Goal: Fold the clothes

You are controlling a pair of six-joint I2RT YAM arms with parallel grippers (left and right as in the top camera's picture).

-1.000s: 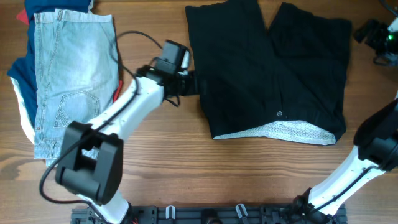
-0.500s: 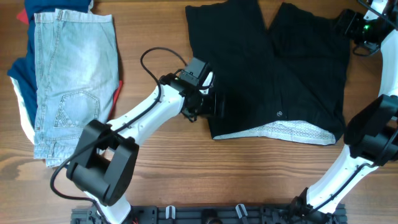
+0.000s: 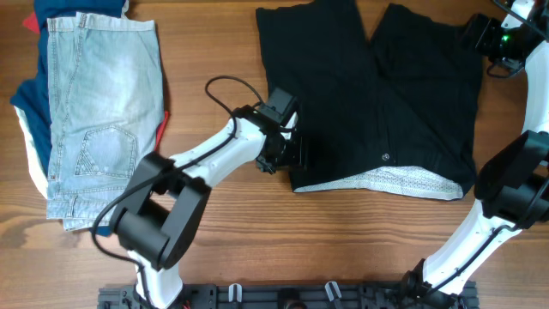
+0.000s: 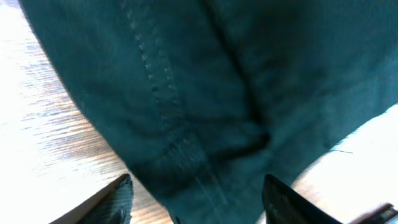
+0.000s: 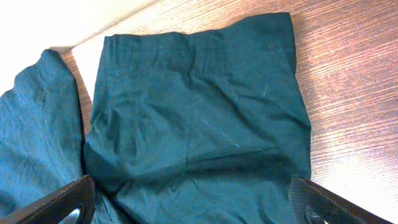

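Note:
The black shorts [image 3: 377, 94] lie flat on the wood table, legs pointing away and the white speckled waistband lining [image 3: 386, 182] toward the front. My left gripper [image 3: 298, 154] is at the waistband's left corner. In the left wrist view its jaws [image 4: 199, 199] stand apart on either side of that dark fabric corner [image 4: 205, 93], and no pinch shows. My right gripper [image 3: 474, 34] hovers over the far right leg. It is wide open, and in the right wrist view [image 5: 193, 208] the leg's hem [image 5: 199, 106] lies below it.
Light-blue denim shorts [image 3: 99, 103] lie at the far left on top of navy, red and white garments [image 3: 30, 112]. Bare wood [image 3: 257, 240] runs between the two piles and along the front. A black rail [image 3: 283, 296] lines the front edge.
My left gripper slid down the shorts' left edge to the waistband corner and its jaws narrowed. The right gripper swung in over the far right leg, then held still.

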